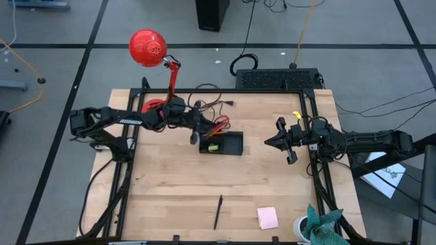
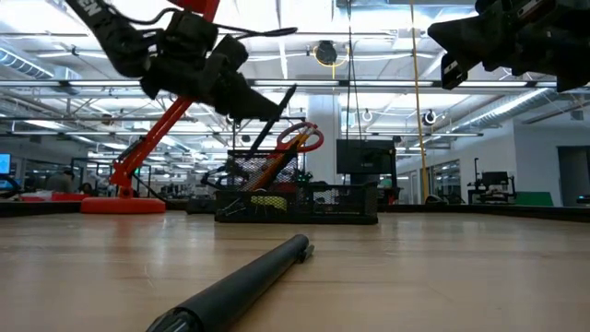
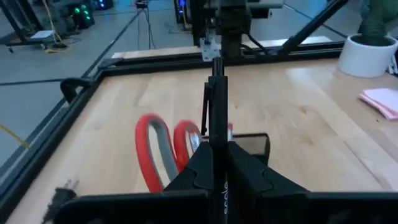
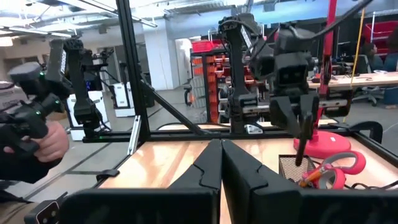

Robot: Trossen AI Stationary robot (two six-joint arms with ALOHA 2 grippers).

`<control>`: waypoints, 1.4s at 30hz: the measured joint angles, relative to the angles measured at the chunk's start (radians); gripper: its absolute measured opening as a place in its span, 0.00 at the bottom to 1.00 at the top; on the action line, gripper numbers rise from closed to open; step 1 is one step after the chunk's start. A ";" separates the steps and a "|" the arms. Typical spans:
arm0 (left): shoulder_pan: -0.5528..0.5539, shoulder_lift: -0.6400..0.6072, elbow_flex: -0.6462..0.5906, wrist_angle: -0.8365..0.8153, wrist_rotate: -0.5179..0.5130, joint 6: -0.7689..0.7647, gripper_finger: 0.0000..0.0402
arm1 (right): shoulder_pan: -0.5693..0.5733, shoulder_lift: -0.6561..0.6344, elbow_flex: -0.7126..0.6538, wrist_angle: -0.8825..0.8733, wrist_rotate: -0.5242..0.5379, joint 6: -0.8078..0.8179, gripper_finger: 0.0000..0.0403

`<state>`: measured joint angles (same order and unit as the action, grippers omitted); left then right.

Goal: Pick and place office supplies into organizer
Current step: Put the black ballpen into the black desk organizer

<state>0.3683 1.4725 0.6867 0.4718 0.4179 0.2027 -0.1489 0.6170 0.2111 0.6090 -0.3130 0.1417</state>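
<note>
The organizer [image 1: 230, 143] is the landmark here; it stands on the bench [image 1: 170, 190] toward the far side, near the middle. To its left, at the far edge, stands the red desk lamp [image 1: 148, 47]. The left end effector [image 1: 194, 136] hangs just above the left end of the organizer, and its fingers are clamped on a black pen [image 3: 216, 106], which points down toward the organizer. In that left part of the organizer, the red-handled scissors [image 2: 300, 138] and the orange pencils [image 1: 219, 126] stand leaning, and a small yellow-green block [image 1: 212, 147] lies low inside. Nearer than the organizer, toward the front edge of the bench, a second black pen [image 1: 218, 211] lies flat, and the pink sticky-note pad [image 1: 268, 218] lies to the right of it. To the right of the organizer, well apart from it, the right end effector [image 1: 270, 141] waits above the bench with its fingers pressed together and nothing between them.
</note>
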 joint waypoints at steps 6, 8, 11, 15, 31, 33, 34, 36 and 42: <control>0.004 0.000 -0.052 0.113 0.005 -0.007 0.03 | 0.000 0.001 0.000 0.000 0.002 -0.003 0.00; 0.003 0.002 -0.053 0.109 0.004 -0.005 0.05 | 0.000 0.001 0.000 0.001 0.013 -0.006 0.00; 0.003 0.031 -0.054 0.112 0.003 -0.004 0.06 | 0.000 0.001 0.000 0.001 0.055 -0.007 0.00; 0.010 0.077 -0.052 0.130 0.000 -0.019 0.03 | 0.000 0.003 0.000 0.000 0.074 -0.007 0.00; 0.010 0.183 -0.053 0.172 -0.023 -0.102 0.11 | 0.000 0.006 0.000 0.002 0.076 -0.030 0.00; 0.010 0.183 -0.053 0.172 -0.024 -0.104 0.16 | 0.000 0.006 0.000 0.002 0.076 -0.030 0.00; 0.009 0.183 -0.053 0.173 -0.024 -0.104 0.18 | 0.000 0.006 0.000 0.002 0.076 -0.030 0.00; 0.009 0.183 -0.053 0.174 -0.023 -0.104 0.25 | 0.000 0.006 0.000 0.002 0.076 -0.030 0.00; 0.009 0.163 -0.041 0.165 -0.038 -0.118 0.44 | 0.000 0.006 0.000 0.001 0.076 -0.030 0.00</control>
<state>0.3775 1.6350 0.6459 0.6372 0.3799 0.0843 -0.1490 0.6235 0.2111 0.6102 -0.2368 0.1116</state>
